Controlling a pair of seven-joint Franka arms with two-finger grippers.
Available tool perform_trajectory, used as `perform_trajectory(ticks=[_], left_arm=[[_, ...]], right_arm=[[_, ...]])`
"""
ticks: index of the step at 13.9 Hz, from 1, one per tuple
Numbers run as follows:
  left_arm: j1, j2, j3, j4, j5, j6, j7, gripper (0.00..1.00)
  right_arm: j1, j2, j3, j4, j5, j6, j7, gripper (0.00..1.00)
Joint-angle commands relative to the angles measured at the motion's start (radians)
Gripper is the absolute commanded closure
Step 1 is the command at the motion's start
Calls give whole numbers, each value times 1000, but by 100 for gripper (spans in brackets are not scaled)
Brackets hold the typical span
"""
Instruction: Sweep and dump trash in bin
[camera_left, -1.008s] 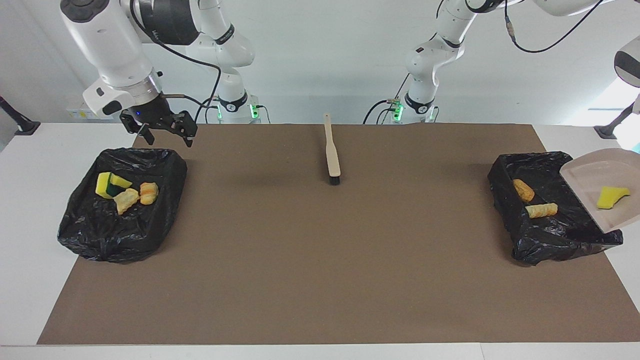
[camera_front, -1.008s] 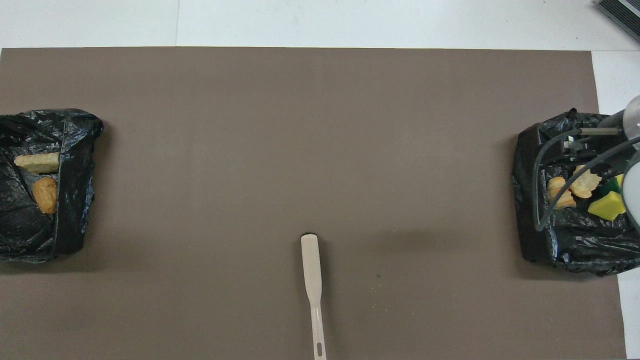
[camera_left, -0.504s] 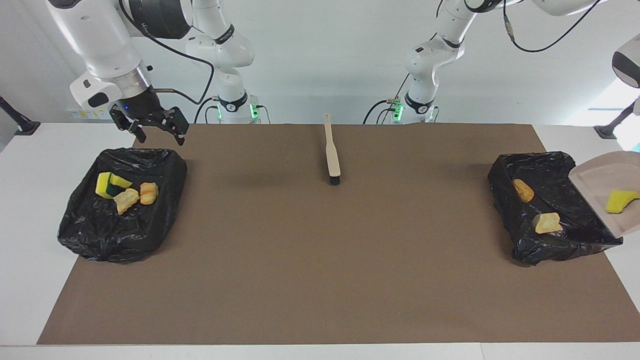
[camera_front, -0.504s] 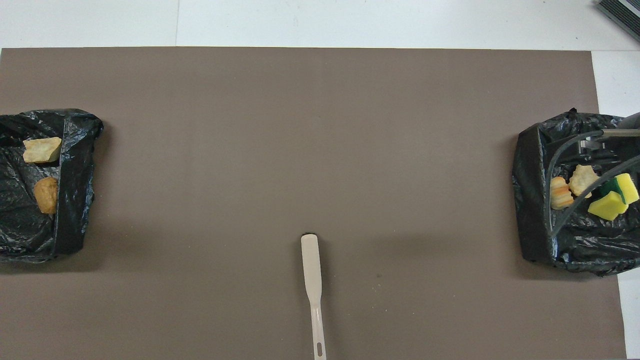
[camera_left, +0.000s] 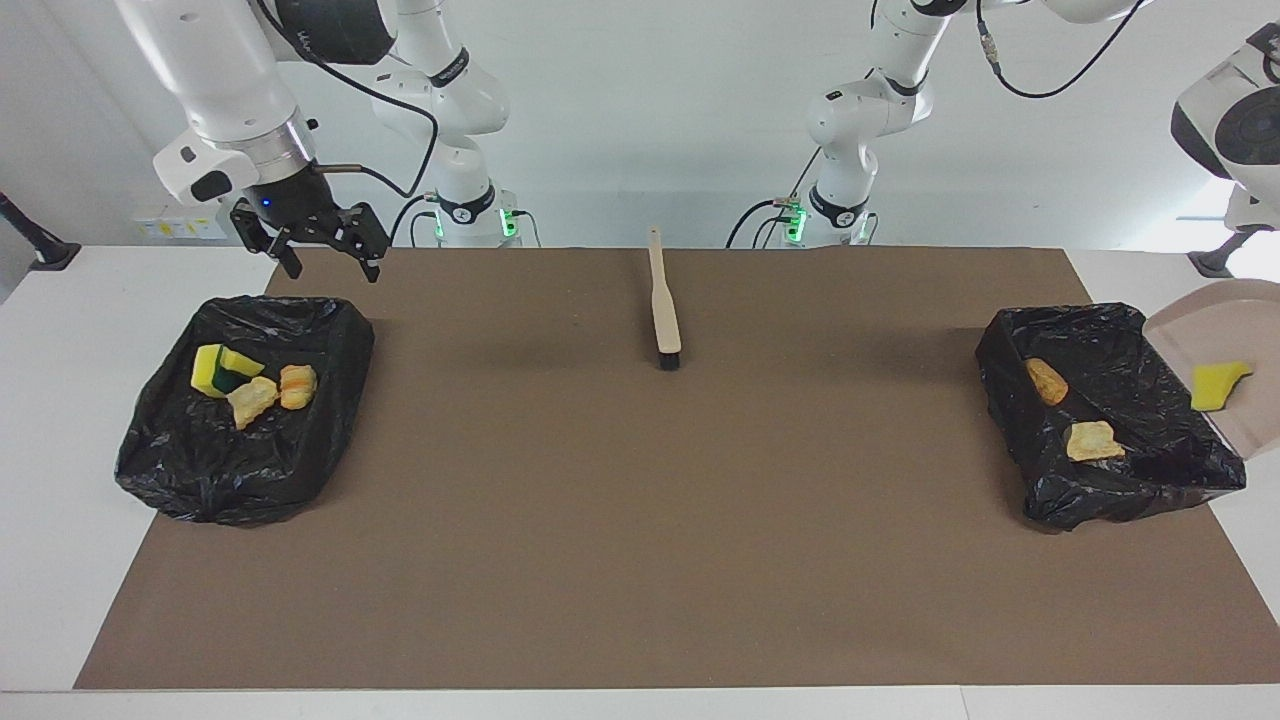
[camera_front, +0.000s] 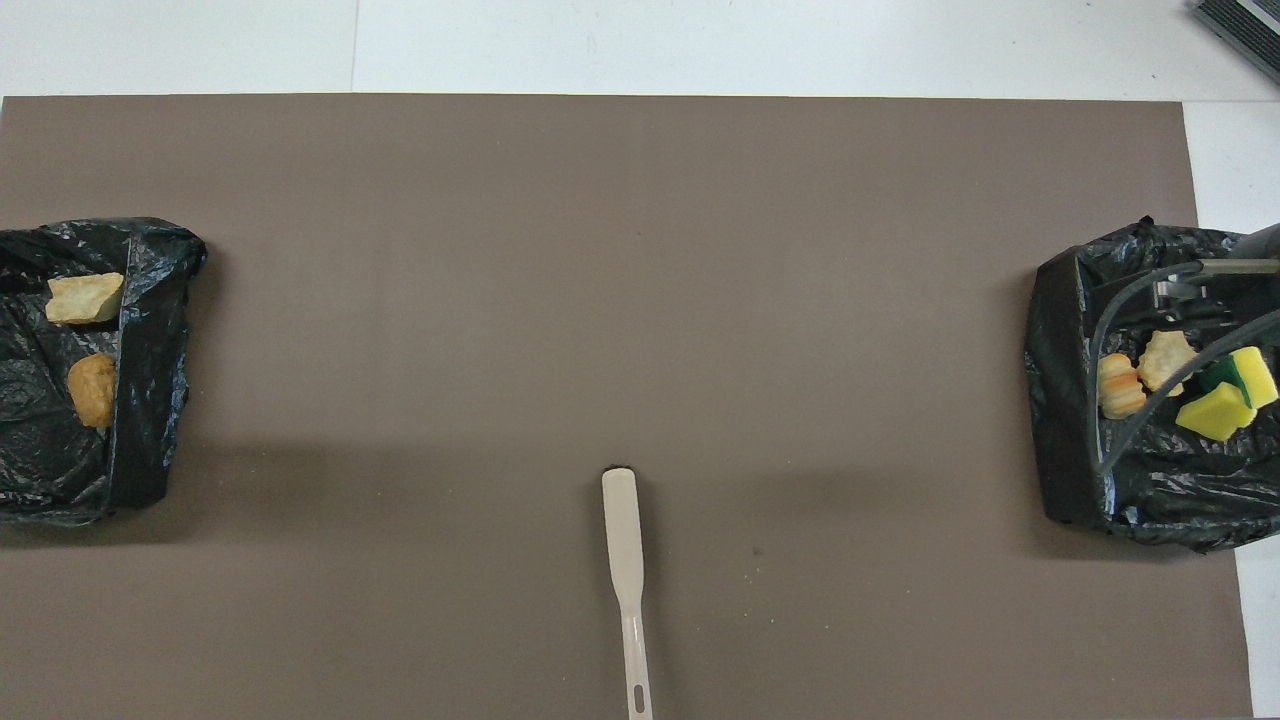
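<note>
While the right arm hangs bent over the worktop (camera_left: 640, 560), its right claw (camera_left: 322, 250) sits spread apart above the bin (camera_left: 250, 410) holding four trash scraps (camera_left: 255, 380). The left claw is out of frame, closed; tilted dustpan (camera_left: 1225, 340) with a yellow scrap (camera_left: 1218, 385) hangs over the other bin (camera_left: 1100, 420), holding two scraps (camera_left: 1070, 410). The brush (camera_left: 663, 305) lies mid-worktop.

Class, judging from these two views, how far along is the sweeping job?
Nearly done: no scraps on the mat; brush laid down; scraps lie in both bins. In hand: the dustpan, beside the bin at the left arm's end, carries one yellow sponge. Left: tipping it in.
</note>
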Motion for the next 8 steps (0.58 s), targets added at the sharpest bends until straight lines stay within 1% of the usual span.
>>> perform_trajectory(ticks=[1, 6, 7, 8], left_arm=[[-25, -32, 12, -38, 32, -46, -26, 100], [-16, -37, 8, -33, 9, -37, -29, 100], [-13, -37, 8, -27, -19, -33, -31, 100], [-8, -38, 8, -24, -76, -29, -29, 100]], right_arm=[[-7, -23, 2, -33, 18, 29, -6, 0], [-7, -23, 3, -33, 18, 29, -6, 0], [-7, -23, 2, -33, 18, 29, -6, 0], [-7, -23, 2, -33, 17, 29, -6, 0]])
